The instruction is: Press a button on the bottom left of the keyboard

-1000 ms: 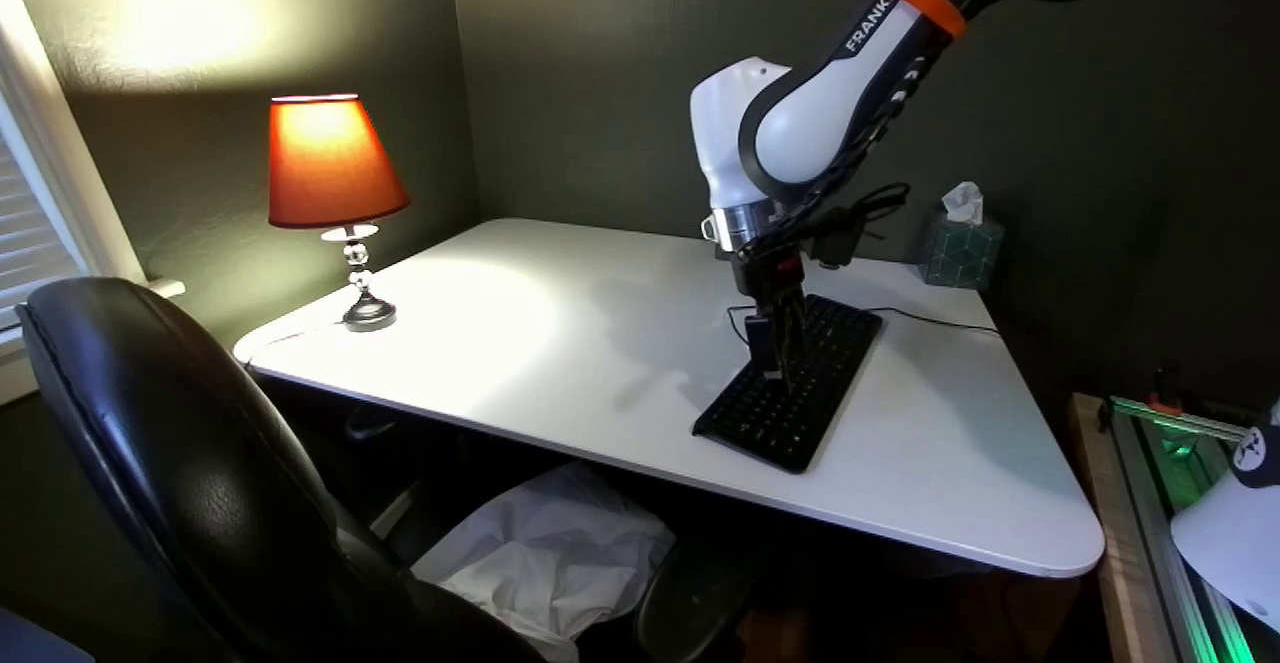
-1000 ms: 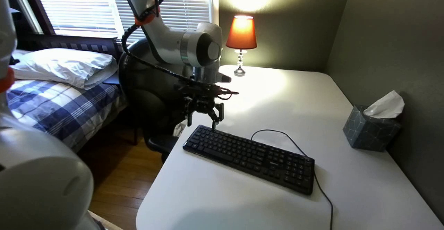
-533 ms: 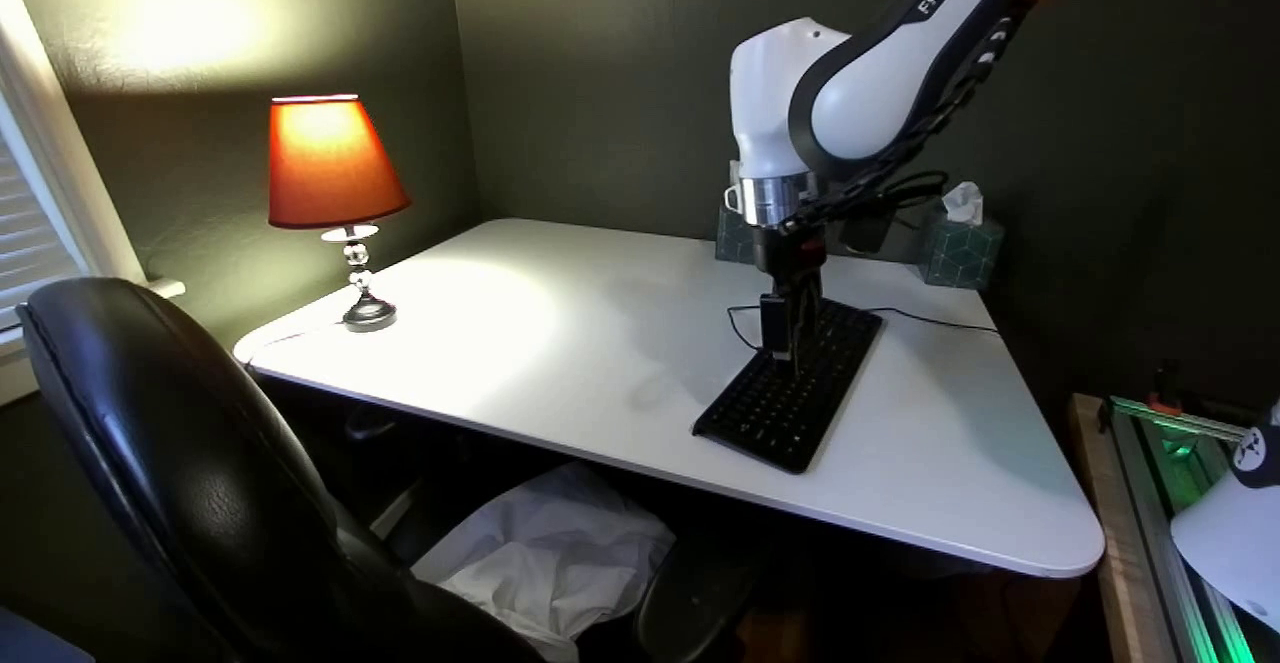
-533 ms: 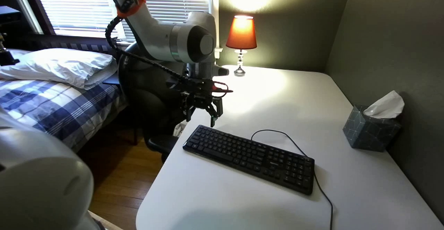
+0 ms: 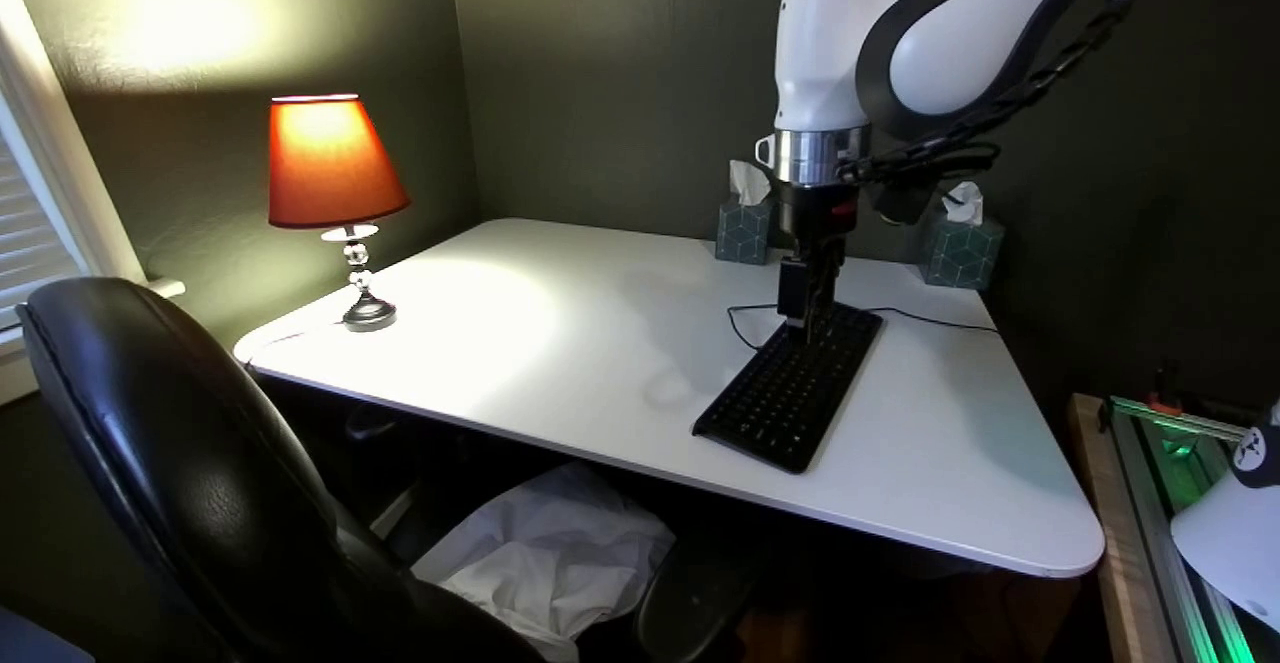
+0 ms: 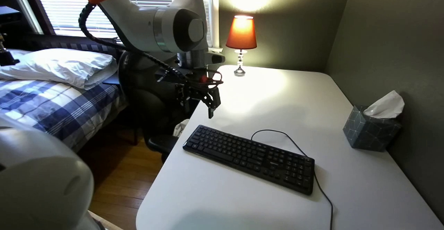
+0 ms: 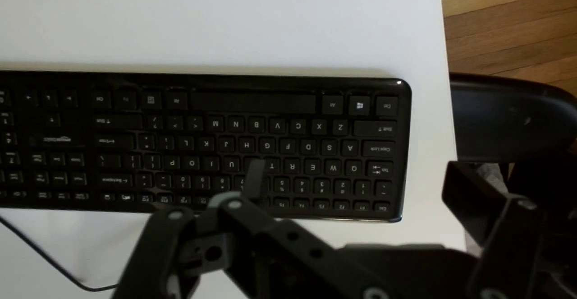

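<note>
Lamp (image 5: 335, 168), chair (image 5: 190, 453) and tissue boxes (image 5: 743, 235) stand apart from the keyboard (image 6: 248, 157), the gripper (image 6: 199, 112) above it spread wide

The keyboard (image 6: 248, 159), black and rectangular with rows of small dark keys (image 7: 287, 146), lies flat on the white bench (image 6: 239, 202) (its thin cable (image 6: 270, 130) loops beside 1 long side), 1 short end near the bench's edge.
</note>
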You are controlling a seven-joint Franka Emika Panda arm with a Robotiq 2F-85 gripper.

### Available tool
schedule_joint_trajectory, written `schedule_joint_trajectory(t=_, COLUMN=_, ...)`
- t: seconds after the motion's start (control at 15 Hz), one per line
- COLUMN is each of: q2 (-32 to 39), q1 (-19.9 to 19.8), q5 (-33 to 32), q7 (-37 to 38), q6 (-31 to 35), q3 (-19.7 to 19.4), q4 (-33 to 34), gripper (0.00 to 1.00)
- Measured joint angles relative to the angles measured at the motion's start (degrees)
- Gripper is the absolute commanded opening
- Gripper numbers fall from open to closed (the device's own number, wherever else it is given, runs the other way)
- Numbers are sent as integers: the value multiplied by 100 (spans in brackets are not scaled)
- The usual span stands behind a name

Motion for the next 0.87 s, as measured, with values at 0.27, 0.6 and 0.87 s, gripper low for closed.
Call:
schedule_joint_trajectory(t=0.27, q2=-452, q1=-1, q5=-126, q7=279, q6=2, q3=71, q4=-231, gripper=100)
schedule_joint_trajectory(t=0.6, q2=-779, q1=-3, q5=-140, q7=379, q6=4, q3=97, q4=-409, gripper=100)
schedule_joint_trajectory(t=0.87, q2=-784, q1=-5, q5=-141, q7=381, q6=5, q3=98, q4=-414, gripper=100)
